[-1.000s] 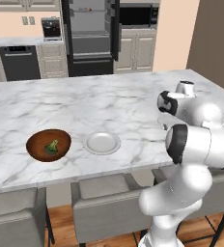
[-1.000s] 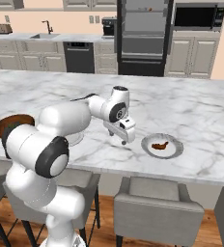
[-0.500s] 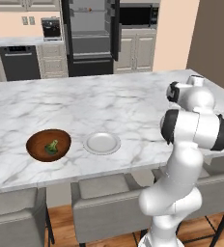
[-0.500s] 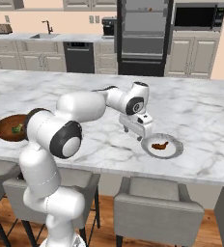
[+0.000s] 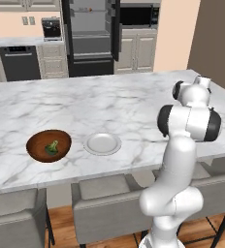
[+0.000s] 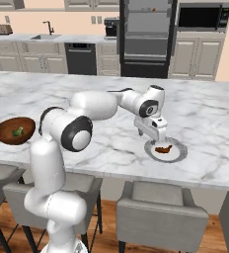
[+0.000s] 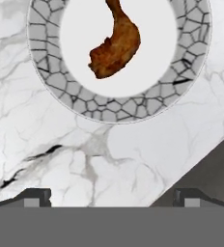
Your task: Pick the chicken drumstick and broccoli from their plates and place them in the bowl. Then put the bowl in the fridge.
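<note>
Broccoli, a small green floret (image 5: 52, 147), lies inside the round dark reddish-brown wooden bowl (image 5: 42, 137) near the white marble surface's (image 5: 100, 104) front edge, beside a bare pale round plate (image 5: 102, 144). Farther along that edge, the orange-brown chicken drumstick (image 7: 116, 45) lies on a pale crackle-rimmed plate (image 7: 191, 43). Above this plate's rim, seemingly clear of it, the tool (image 6: 153, 131) hangs spread wide, empty.
</note>
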Controlling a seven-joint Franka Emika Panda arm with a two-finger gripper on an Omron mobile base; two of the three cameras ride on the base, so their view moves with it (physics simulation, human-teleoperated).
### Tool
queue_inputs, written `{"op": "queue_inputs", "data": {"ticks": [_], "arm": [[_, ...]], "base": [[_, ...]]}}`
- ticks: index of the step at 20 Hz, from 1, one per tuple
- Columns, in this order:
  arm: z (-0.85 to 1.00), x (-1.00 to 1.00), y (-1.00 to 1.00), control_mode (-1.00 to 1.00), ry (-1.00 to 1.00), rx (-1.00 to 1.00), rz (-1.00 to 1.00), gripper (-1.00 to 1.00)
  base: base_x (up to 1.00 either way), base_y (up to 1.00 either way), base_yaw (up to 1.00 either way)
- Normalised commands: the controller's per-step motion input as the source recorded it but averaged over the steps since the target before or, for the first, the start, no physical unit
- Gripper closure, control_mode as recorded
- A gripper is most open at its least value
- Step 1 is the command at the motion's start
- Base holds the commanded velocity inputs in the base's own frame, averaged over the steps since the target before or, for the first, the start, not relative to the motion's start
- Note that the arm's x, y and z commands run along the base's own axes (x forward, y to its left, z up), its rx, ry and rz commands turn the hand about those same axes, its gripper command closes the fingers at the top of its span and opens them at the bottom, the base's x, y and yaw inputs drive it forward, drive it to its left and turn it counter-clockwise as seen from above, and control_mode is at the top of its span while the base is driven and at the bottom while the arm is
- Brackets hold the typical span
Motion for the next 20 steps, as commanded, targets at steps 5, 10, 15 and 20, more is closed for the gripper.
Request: {"op": "queue_inputs", "data": {"ticks": [5, 10, 15, 20], "arm": [[-0.27, 0.15, -0.34, -1.0, -0.03, -0.03, -0.07, -1.0], [-0.25, 0.21, -0.21, -1.0, -0.01, -0.01, -0.07, -1.0], [-0.22, 0.24, -0.06, -1.0, -0.01, 0.0, 0.0, -1.0], [-0.25, 0.29, -0.1, -1.0, 0.0, -0.04, 0.0, -1.0]], "base": [[0.0, 0.0, 0.0], [0.0, 0.0, 0.0], [0.0, 0.0, 0.0], [0.0, 0.0, 0.0]]}}
